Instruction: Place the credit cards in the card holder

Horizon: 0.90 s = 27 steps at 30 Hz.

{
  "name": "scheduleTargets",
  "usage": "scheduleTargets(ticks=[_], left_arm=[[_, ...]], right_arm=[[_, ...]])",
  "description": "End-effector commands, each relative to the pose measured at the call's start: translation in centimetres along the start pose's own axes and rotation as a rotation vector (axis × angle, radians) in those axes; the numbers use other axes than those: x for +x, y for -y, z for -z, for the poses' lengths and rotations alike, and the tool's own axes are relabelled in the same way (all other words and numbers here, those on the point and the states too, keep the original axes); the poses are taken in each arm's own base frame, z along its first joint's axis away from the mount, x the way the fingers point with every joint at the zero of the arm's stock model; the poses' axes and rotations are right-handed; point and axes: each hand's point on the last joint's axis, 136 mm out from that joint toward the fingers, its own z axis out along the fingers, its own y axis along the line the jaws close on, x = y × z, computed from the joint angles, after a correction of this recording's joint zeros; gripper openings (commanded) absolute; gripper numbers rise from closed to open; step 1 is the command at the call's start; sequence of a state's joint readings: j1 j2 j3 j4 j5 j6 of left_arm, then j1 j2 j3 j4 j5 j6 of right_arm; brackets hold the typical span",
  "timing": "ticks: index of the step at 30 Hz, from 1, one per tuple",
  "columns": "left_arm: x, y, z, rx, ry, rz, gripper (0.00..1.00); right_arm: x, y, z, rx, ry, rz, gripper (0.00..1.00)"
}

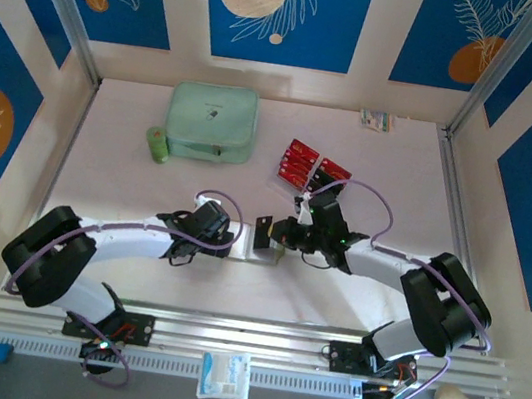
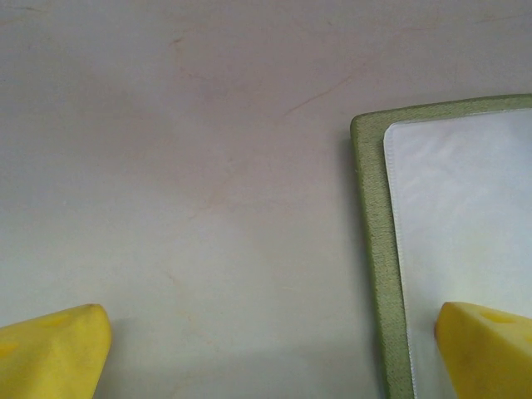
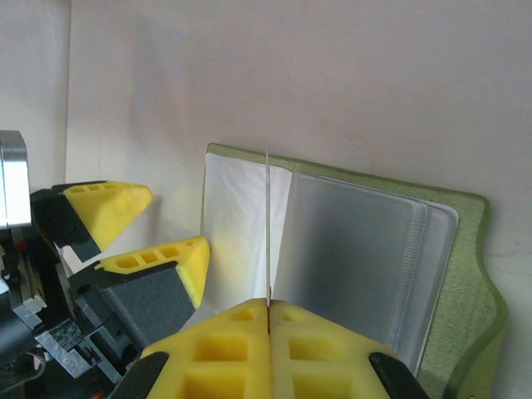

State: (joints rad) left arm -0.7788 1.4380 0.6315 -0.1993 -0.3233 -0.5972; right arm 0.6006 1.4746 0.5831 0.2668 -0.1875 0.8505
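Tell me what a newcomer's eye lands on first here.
Mid-table, both arms meet over the open olive-green card holder. The right gripper pinches a thin card edge-on over it, and the open left gripper straddles its edge. Behind lie red cards and a mint-green zip case.

Nothing legible anywhere. The red credit cards (image 1: 302, 163), toward one o'clock in the overhead view, carry pale markings too small to read (likewise a dark mark on the mint-green case (image 1: 211, 122) at eleven o'clock); the white packet (image 1: 224, 375) at six o'clock shows blurred bluish print.

Pale table (image 1: 420, 184) with zip case (image 1: 211, 122), credit cards (image 1: 304, 163), open card holder (image 2: 376, 249)
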Motion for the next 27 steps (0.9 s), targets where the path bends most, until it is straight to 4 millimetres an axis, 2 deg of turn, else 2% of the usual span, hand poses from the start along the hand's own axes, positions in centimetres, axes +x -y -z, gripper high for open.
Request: scheduleTargets(ticks=[1,27], left_arm=[[0.4,-0.6,-0.3,-0.034,-0.021,0.006,1.00],[0.5,-0.7,-0.3,-0.030,-0.017,0.015,1.00]], right_arm=[[-1.5,-1.8,0.5,-0.100,0.084,-0.037,0.00],[0.7,0.1,-1.9,-0.087,0.052,-0.097,0.00]])
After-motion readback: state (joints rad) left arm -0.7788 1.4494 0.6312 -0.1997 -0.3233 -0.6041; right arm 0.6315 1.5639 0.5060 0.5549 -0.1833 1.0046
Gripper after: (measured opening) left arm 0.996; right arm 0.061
